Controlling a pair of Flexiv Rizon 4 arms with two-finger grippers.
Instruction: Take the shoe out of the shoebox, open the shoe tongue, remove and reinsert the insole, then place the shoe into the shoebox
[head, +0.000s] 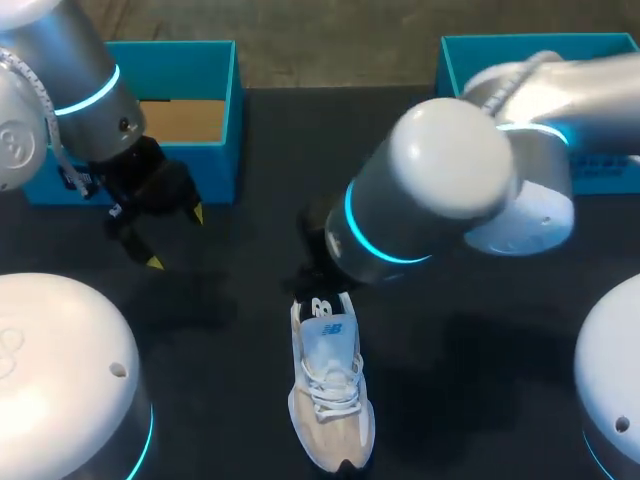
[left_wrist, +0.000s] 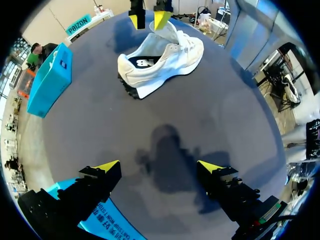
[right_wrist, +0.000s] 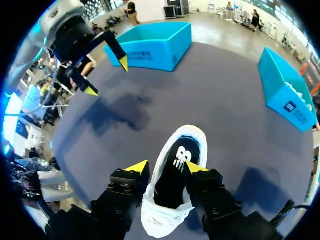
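A white and beige shoe (head: 330, 400) lies on the dark table, its toe toward the front edge. My right arm (head: 440, 190) hangs over the heel end and hides its gripper in the head view. In the right wrist view my right gripper (right_wrist: 166, 167) is over the shoe (right_wrist: 187, 137) at the collar. The left yellow tip is just outside the collar, the right one shows over the opening, and the black insole (right_wrist: 172, 175) shows between them. My left gripper (head: 176, 238) hangs open and empty above the table, left of the shoe and in front of the blue shoebox (head: 215, 110). From the left wrist view, the left gripper (left_wrist: 159, 167) faces the shoe (left_wrist: 165, 55).
A second blue box (head: 500, 50) stands at the back right, partly behind my right arm. Two white robot bases (head: 60, 370) fill the front corners. Bare dark table lies between my left gripper and the shoe.
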